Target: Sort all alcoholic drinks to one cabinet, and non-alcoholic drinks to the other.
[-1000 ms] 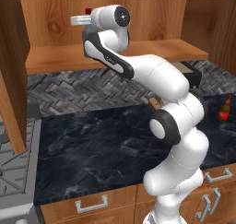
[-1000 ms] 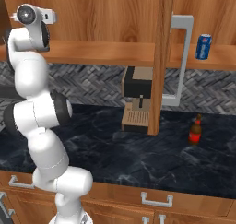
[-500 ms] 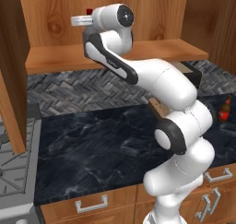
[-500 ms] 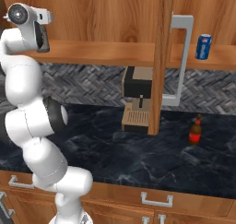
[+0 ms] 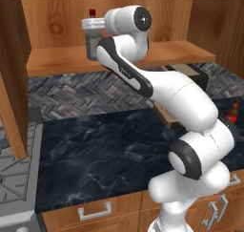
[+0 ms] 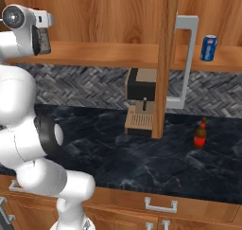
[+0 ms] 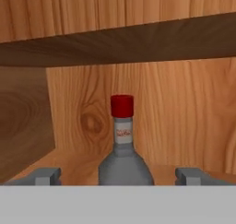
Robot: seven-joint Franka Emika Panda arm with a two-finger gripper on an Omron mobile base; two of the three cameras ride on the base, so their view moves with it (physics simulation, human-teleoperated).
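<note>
A greyish liquor bottle (image 7: 124, 161) with a red cap (image 5: 92, 11) stands upright on the left cabinet's lower shelf (image 5: 57, 59). My gripper (image 7: 119, 177) is open around it, one fingertip on each side with a gap to the glass. The hand (image 5: 91, 45) reaches into that cabinet at shelf height, and from the right the grey bottle shows below it. A blue soda can (image 6: 208, 48) stands on the right cabinet's shelf. A brown beer bottle with a red label (image 6: 200, 134) stands on the dark counter at the right (image 5: 233, 112).
A coffee machine (image 6: 142, 101) sits at the back of the counter beside an open cabinet door with a grey handle (image 6: 186, 58), seen edge-on. A stove (image 5: 12, 169) lies at the left, below an open door (image 5: 12, 73).
The jaws have opened wide and let go of the liquor bottle, which stays upright on the shelf. The arm's elbow has swung a little; the hand stays at the shelf.
</note>
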